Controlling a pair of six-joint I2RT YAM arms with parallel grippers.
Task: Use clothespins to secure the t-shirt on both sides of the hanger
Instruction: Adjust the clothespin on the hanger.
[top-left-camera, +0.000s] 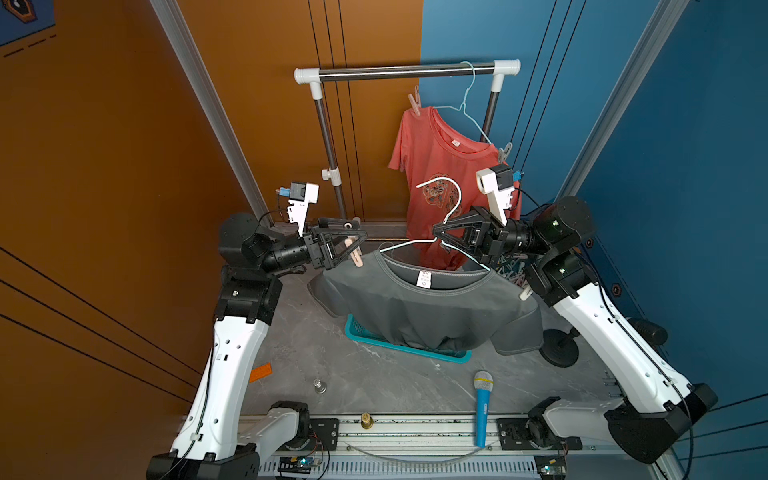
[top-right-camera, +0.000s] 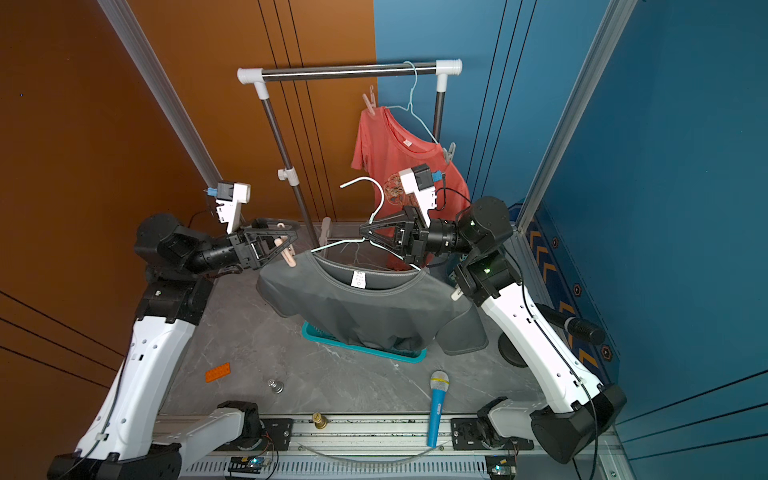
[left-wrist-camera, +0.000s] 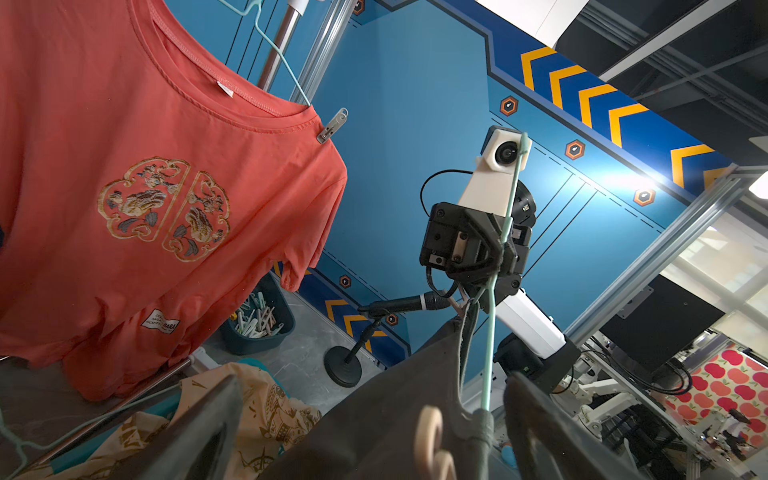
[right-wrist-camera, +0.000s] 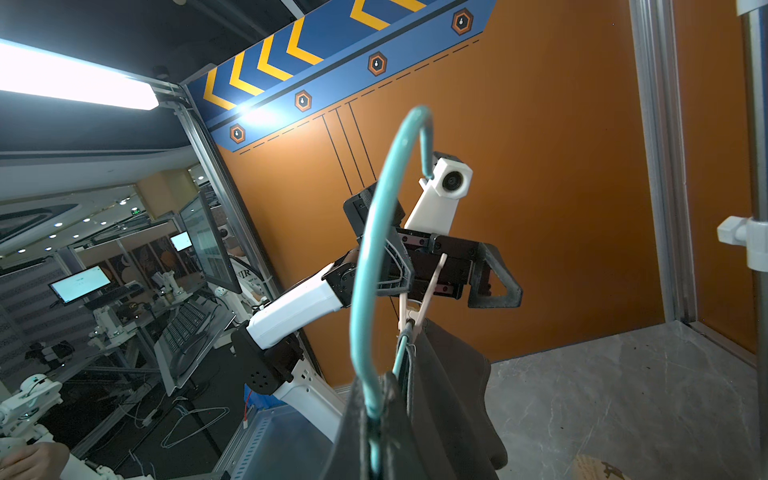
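peach clothespin (top-left-camera: 355, 257) stands nearly upright, handles up, biting grey t-shirt (top-left-camera: 415, 307).

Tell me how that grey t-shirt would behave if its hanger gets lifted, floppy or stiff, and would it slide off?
Likely floppy: the grey t-shirt sags in folds below the hanger, its hem bunched over the teal basket. Probably light, since a thin wire carries it. Sliding off seems unlikely with a pink clothespin and a white clothespin on its shoulders.
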